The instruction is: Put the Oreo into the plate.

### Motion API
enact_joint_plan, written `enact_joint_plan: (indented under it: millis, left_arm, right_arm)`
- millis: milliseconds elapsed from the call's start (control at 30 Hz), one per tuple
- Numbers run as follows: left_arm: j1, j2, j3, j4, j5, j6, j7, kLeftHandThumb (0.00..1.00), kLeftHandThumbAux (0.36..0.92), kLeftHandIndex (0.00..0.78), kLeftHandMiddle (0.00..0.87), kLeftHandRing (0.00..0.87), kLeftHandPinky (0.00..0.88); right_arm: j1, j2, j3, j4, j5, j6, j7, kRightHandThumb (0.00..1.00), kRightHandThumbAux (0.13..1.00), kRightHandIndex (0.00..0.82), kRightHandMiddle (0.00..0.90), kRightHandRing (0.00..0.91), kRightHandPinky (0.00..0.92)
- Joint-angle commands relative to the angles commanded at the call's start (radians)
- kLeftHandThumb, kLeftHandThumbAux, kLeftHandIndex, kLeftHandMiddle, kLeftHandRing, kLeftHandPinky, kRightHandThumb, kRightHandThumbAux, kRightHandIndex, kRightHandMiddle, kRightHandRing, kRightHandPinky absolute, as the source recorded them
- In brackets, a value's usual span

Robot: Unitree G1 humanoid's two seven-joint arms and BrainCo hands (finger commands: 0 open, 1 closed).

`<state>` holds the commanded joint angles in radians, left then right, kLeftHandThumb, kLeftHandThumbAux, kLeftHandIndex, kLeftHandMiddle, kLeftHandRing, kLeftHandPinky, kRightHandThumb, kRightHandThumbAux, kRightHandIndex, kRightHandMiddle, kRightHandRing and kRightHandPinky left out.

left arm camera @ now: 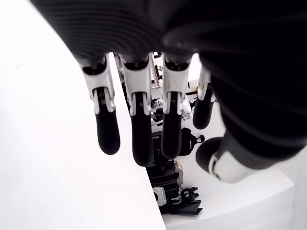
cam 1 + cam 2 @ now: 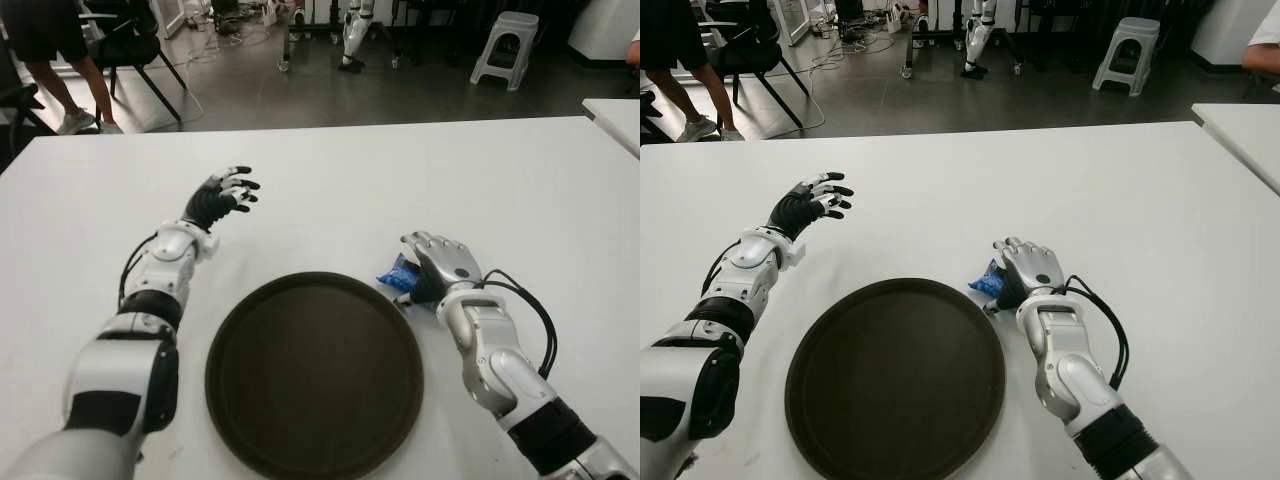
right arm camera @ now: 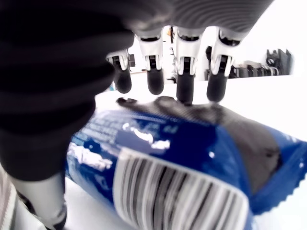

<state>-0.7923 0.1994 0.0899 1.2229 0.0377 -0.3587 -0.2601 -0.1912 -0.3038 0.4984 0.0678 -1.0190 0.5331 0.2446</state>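
Where the white table [image 2: 330,180] meets the round dark-brown plate [image 2: 313,372], right hand [image 2: 438,266] fingers draped over blue Oreo packet [image 2: 400,273], not visibly clamped, left hand [image 2: 222,197] raised, fingers spread, empty.

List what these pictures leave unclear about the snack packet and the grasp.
- Blue snack packet: mostly covered by the right robot hand in both eye views.
- Grip: the right wrist view shows fingertips above the packet, contact unclear.
- Packet print: blurred in that view.
- Plate: near rim cut off in the right eye view.
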Motion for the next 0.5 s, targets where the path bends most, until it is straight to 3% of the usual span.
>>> enact_joint_plan:
  millis: [500]
  left_arm:
    - [0.003, 0.002, -0.001, -0.003, 0.002, -0.004, -0.001, 0.109, 0.663, 0.209, 0.333, 0.341, 0.358]
  right_arm:
    - [-0.037, -0.020, -0.009, 0.025, -0.001, 0.045, 0.096, 0.000, 0.738, 0.101, 0.081, 0.085, 0.114]
